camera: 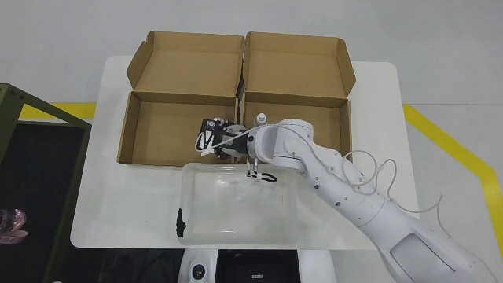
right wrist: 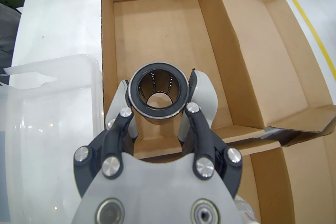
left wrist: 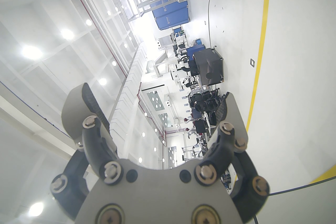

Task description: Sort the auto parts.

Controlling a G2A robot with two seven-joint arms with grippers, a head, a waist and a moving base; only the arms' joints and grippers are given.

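R gripper (right wrist: 159, 83) clamped on metal sleeve (right wrist: 159, 110), frame centre, over brown box (right wrist: 157, 25), prob. to drop it in. L gripper (left wrist: 157, 99) fingers spread, holding nothing, prob. idle.

1 white table (camera: 377, 110) — green-framed cart (camera: 39, 189) beside it, yellow floor tape (camera: 415, 112) nr.

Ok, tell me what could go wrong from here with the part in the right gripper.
1. The bearing is a smooth round cylinder pinched by the right gripper on two sides only; it might slip or twist before release.
2. It hangs close to the near wall of the cardboard box, beside the clear bin; a release here could clip that wall or land outside.
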